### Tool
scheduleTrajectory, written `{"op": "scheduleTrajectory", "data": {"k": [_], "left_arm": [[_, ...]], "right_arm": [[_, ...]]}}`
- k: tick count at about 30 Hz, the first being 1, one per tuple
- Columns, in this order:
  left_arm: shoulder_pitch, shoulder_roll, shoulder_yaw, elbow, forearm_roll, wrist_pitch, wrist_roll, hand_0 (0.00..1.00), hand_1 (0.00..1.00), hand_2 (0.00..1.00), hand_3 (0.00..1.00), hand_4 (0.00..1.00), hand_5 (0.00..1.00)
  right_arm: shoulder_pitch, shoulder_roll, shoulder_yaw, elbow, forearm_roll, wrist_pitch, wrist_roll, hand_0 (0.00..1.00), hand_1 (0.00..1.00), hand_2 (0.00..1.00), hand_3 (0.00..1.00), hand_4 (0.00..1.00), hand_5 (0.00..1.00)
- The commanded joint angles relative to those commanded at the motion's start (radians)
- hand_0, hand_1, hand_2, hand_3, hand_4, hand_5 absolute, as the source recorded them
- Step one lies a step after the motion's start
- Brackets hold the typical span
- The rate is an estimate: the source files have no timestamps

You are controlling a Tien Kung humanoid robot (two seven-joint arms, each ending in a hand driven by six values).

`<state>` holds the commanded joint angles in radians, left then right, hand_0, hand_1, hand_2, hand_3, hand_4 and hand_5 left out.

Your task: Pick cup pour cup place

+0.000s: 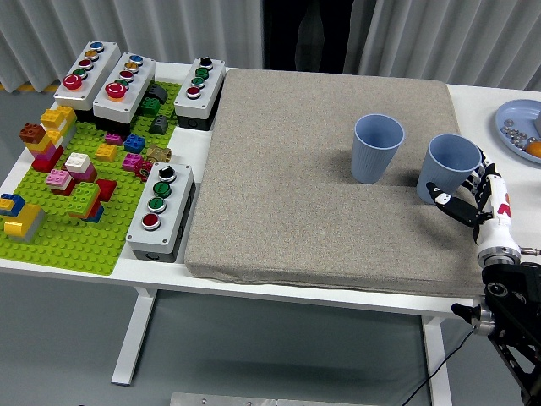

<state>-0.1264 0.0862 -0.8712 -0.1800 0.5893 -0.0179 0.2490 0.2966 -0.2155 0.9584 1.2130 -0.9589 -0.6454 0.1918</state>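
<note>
Two blue-grey cups stand upright on the grey mat point(313, 169): one cup point(377, 148) near the middle right, the other cup point(450, 167) further right. My right hand point(465, 191) is just right of and in front of the right cup, fingers spread around its near side, thumb in front of its base. Whether the fingers touch the cup is unclear; the cup rests on the mat. The left arm is out of view.
A blue plate point(522, 127) with small items lies at the far right edge. On the left, a green baseplate point(76, 228) holds many toy bricks, with several grey button boxes point(161, 211) around it. A person in dark clothes stands at the far side.
</note>
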Motion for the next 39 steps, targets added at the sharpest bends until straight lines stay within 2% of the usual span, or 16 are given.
{"op": "scheduleTrajectory", "data": {"k": [25, 26, 31, 32, 37, 38, 39], "left_arm": [[0.002, 0.001, 0.006, 0.0, 0.001, 0.0, 0.0, 0.761, 0.799, 0.845, 0.753, 0.509, 0.959], [0.002, 0.001, 0.006, 0.0, 0.0, 0.0, 0.0, 0.761, 0.799, 0.845, 0.752, 0.509, 0.96], [0.001, 0.001, 0.007, 0.0, -0.001, 0.0, -0.001, 0.761, 0.799, 0.845, 0.752, 0.509, 0.96], [0.0, 0.001, 0.007, 0.0, -0.001, -0.001, -0.001, 0.761, 0.799, 0.845, 0.753, 0.51, 0.96], [-0.001, 0.001, 0.009, 0.0, -0.003, -0.001, -0.001, 0.761, 0.799, 0.845, 0.753, 0.51, 0.96], [-0.001, 0.001, 0.009, 0.0, -0.003, -0.001, -0.001, 0.761, 0.799, 0.845, 0.753, 0.51, 0.96], [-0.001, 0.001, 0.008, 0.0, -0.003, -0.001, -0.001, 0.761, 0.799, 0.845, 0.753, 0.51, 0.96]], "right_arm": [[0.027, 0.015, 0.003, -0.032, 0.011, 0.0, 0.006, 0.843, 0.794, 0.862, 0.937, 0.874, 0.19], [0.029, 0.015, 0.004, -0.035, 0.013, 0.0, 0.01, 0.84, 0.782, 0.814, 0.889, 0.871, 0.188], [0.033, 0.016, 0.005, -0.04, 0.017, 0.0, 0.017, 0.84, 0.782, 0.814, 0.889, 0.871, 0.188], [0.033, 0.016, 0.004, -0.04, 0.017, 0.0, 0.016, 0.834, 0.766, 0.758, 0.838, 0.872, 0.184], [0.034, 0.015, 0.002, -0.038, 0.022, 0.0, 0.02, 0.834, 0.766, 0.758, 0.838, 0.872, 0.184], [0.034, 0.015, 0.001, -0.037, 0.022, 0.0, 0.02, 0.814, 0.725, 0.669, 0.751, 0.868, 0.18], [0.034, 0.015, -0.001, -0.036, 0.019, 0.0, 0.017, 0.814, 0.725, 0.669, 0.751, 0.868, 0.18]]}}
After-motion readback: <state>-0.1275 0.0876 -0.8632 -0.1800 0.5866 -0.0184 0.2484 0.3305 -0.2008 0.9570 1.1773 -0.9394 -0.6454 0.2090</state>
